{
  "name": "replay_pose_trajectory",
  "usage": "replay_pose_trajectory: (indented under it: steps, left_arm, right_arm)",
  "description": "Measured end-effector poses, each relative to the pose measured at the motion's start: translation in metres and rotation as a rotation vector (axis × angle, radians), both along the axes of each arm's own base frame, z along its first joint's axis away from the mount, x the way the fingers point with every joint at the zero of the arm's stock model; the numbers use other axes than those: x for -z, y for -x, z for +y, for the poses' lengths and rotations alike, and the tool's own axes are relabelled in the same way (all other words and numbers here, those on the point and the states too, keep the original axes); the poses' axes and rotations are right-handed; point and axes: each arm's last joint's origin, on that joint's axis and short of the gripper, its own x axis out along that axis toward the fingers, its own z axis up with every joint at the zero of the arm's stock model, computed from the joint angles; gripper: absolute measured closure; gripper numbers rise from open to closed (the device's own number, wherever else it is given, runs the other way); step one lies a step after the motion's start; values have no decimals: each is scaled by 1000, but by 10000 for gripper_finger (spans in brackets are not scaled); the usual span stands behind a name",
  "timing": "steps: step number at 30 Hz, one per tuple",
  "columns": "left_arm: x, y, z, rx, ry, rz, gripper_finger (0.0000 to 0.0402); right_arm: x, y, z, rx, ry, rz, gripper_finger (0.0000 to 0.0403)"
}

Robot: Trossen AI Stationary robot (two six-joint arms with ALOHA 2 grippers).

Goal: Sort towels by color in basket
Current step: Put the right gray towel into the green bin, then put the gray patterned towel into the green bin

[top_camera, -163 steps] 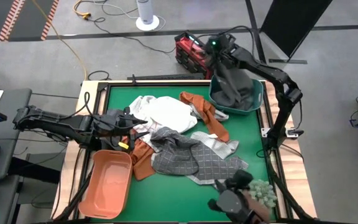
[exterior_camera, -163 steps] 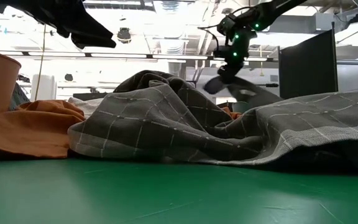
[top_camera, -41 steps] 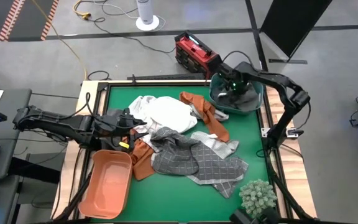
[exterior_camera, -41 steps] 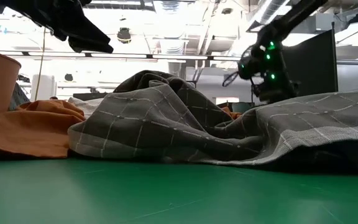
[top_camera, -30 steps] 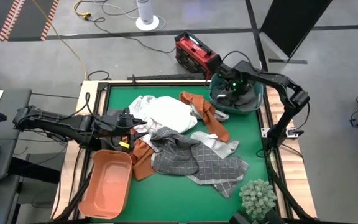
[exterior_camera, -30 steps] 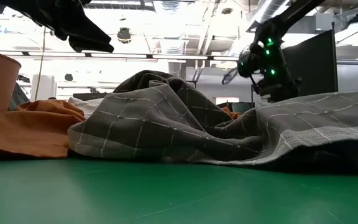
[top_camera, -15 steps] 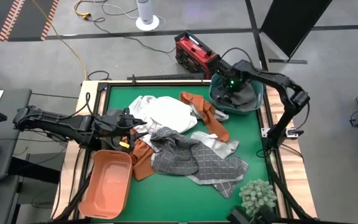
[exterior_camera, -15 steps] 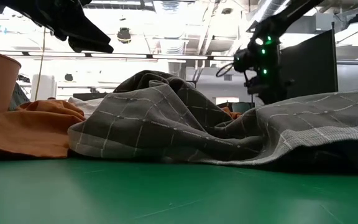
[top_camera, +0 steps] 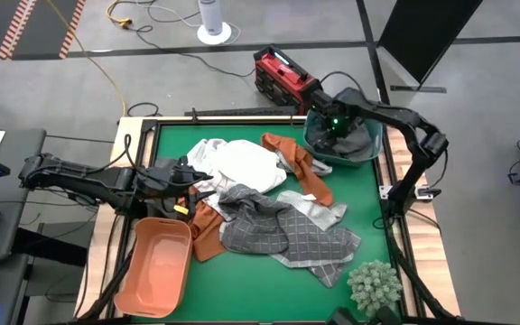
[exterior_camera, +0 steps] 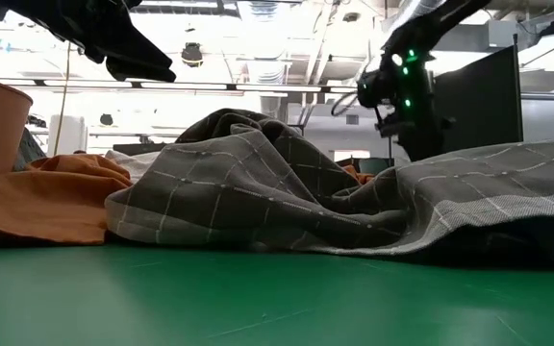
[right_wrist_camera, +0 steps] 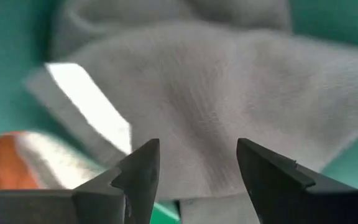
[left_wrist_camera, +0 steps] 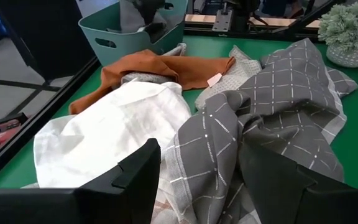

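Note:
A plain grey towel [right_wrist_camera: 191, 93] lies in the teal basket [top_camera: 368, 149] at the table's far right corner. My right gripper [right_wrist_camera: 194, 180] hangs open just above it, pointing down, fingers apart over the cloth. On the green table lie a white towel [top_camera: 242, 162], a rust-orange towel [top_camera: 303, 171], a second orange one [top_camera: 206, 226], a grey checked towel [top_camera: 255, 226] and a white thin-checked one [top_camera: 319, 212], heaped and overlapping. My left gripper [left_wrist_camera: 201, 180] waits open at the table's left, above the heap's edge, with nothing between its fingers.
An orange basket [top_camera: 156, 266] stands at the near left corner. A spiky pale-green plant ball [top_camera: 375, 284] sits at the near right. A red box [top_camera: 283, 77] lies on the floor beyond the far edge. Bare green table [top_camera: 242, 289] shows along the near side.
My right gripper has come down over the teal basket and moved toward the table's near side, turning a good way as it went. It has opened. The grey towel stays in the basket.

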Motion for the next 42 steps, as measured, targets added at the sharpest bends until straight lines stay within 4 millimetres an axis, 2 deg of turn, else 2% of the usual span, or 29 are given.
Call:
replay_pose_trajectory:
  steps: [5,9,11,14,18,21,24,28,31,35,38,42]
  left_arm:
    - [0,0,0,-2,0,3,191]
    - [3,2,0,-3,-3,33,191]
    - [5,3,0,-3,-6,56,191]
    - [6,5,1,-3,-8,70,191]
    - [4,6,1,-5,1,58,191]
    - [4,6,1,-11,16,54,191]
    - [5,6,1,-12,17,57,191]
    - [5,6,1,-12,17,58,191]
    - [5,6,1,-13,17,56,191]
    - [4,5,1,-13,18,44,191]
    - [1,4,1,-14,21,15,191]
    - [-4,2,0,-10,29,-37,191]
  right_arm:
    - [-45,-10,0,-13,73,-57,159]
    - [-81,-21,1,-27,170,-168,159]
    - [-92,-30,5,-66,218,-221,159]
    - [-96,-47,14,-168,274,-283,159]
    - [-91,-71,35,-287,308,-344,159]
    - [-88,-92,60,-379,326,-404,159]
    - [-83,-114,96,-535,342,-469,159]
    - [-63,-138,149,-779,329,-552,159]
    - [-51,-148,187,-934,285,-638,159]
    - [-40,-156,227,-1031,302,-769,159]
    - [-30,-161,242,-1057,314,-825,159]
    - [-10,-167,245,-1047,341,-791,159]
